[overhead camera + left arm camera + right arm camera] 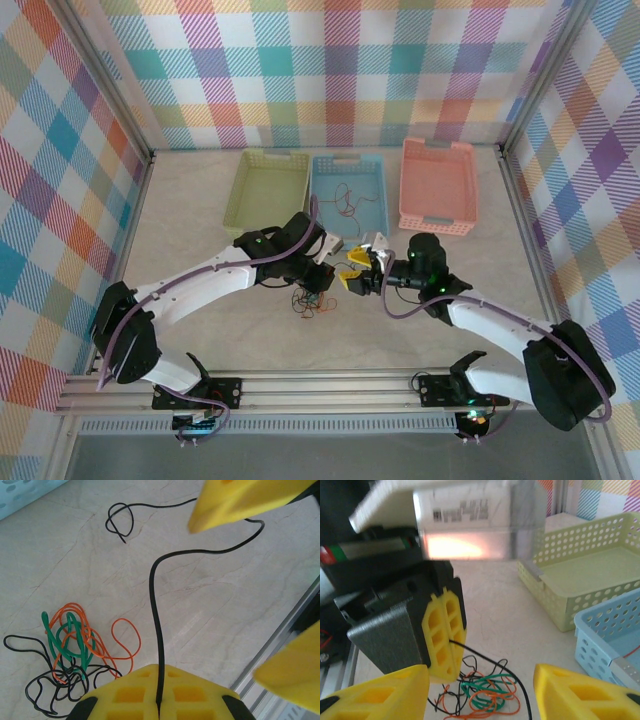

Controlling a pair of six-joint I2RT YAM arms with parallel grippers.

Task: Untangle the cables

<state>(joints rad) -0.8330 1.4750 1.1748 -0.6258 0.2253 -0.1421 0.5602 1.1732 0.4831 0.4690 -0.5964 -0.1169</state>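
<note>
Left to right: we count three baskets along the far side, a green basket (270,190), a blue basket (372,180) and a pink basket (437,180), likely there as sorting bins. The left gripper (159,680) is clamped together on one black cable (154,605), raising it off the table (215,610), we judge to draw it clear of the tangle (70,647) just beside it. In the tangle we count one green, at least one orange and some black, and cannot tell if that black is the held strand. One orange-red cable (345,205) lies in the blue basket, so it looks sorted. The right gripper (479,680) faces the left gripper with its fingers apart and nothing held, probably ready to take the black strand.
</note>
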